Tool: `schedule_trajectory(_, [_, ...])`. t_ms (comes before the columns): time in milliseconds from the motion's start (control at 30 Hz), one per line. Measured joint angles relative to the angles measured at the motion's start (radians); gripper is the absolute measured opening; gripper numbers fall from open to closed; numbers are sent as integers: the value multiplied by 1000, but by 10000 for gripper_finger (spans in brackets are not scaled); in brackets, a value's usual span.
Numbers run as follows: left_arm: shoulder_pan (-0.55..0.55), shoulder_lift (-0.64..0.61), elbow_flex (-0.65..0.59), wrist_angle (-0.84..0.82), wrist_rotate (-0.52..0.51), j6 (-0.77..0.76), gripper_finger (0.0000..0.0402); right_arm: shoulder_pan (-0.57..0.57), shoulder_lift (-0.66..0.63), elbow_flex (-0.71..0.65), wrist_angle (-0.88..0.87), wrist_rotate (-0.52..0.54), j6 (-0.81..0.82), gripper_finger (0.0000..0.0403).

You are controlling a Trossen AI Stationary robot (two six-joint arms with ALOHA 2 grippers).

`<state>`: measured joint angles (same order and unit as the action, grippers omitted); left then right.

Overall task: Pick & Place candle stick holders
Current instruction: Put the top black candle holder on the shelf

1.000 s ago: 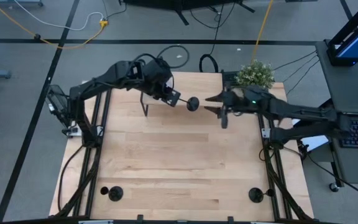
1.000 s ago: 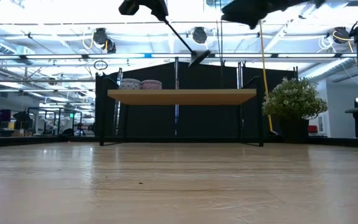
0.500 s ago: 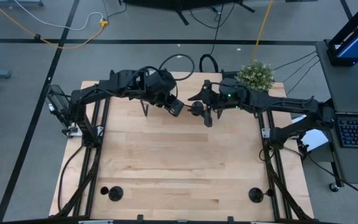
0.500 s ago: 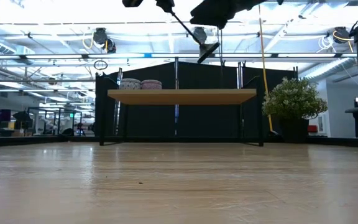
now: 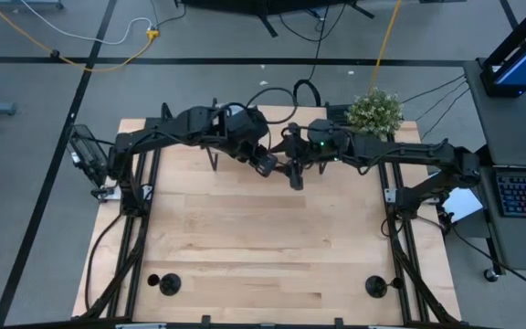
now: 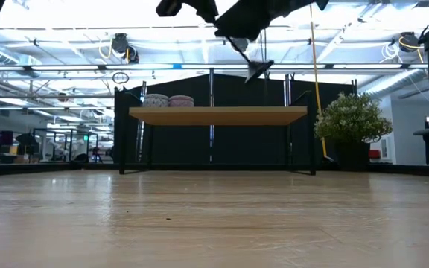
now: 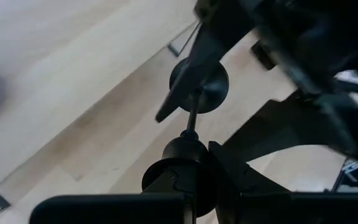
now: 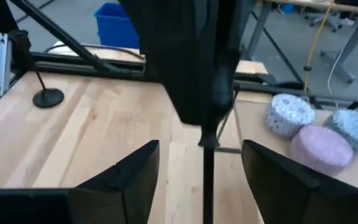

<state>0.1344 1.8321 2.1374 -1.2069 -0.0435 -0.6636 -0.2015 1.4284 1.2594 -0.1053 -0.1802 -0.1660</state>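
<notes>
Holder no. 1 (image 7: 213, 87) is up in the air over the far middle of the surface (image 5: 245, 238), tilted at a slant, base end down. Its stem end is clamped in my left jaws (image 5: 265, 163) and its disc base points twd my right arm. The left jaws are closed tight on it.

Change vs a sec ago: my right jaws (image 8: 204, 183) were well off to the side and narrower. Now they've come right in and spread wider. In the right wrist view the stem runs between the two fingers (image 8: 135, 177) with clear gaps both sides, so they're open and not gripping yet. The left arm has also swung the holder in twd the centre to meet them.

What that means: I judge this as a mid-air handover, about at the moment of take. Next I'd close the right jaws on the stem and only then let go w/ the left, else it drops from height. The stem is thin, so centring matters.

The other 2 holders (image 5: 164, 284) (image 5: 375, 286) stand upright near the front edge, one twd each corner, well apart and untouched. Most of the task is still ahead.
</notes>
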Motion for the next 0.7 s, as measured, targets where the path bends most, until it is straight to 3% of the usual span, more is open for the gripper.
schedule_trajectory(300, [0, 8, -1, -4, 23, 0, 22, 1, 15, 0, -7, 0, 9, 170])
schedule_trajectory(700, [0, 7, 0, -2, 37, -1, 22, -2, 15, 0, -31, -1, 31, 58])
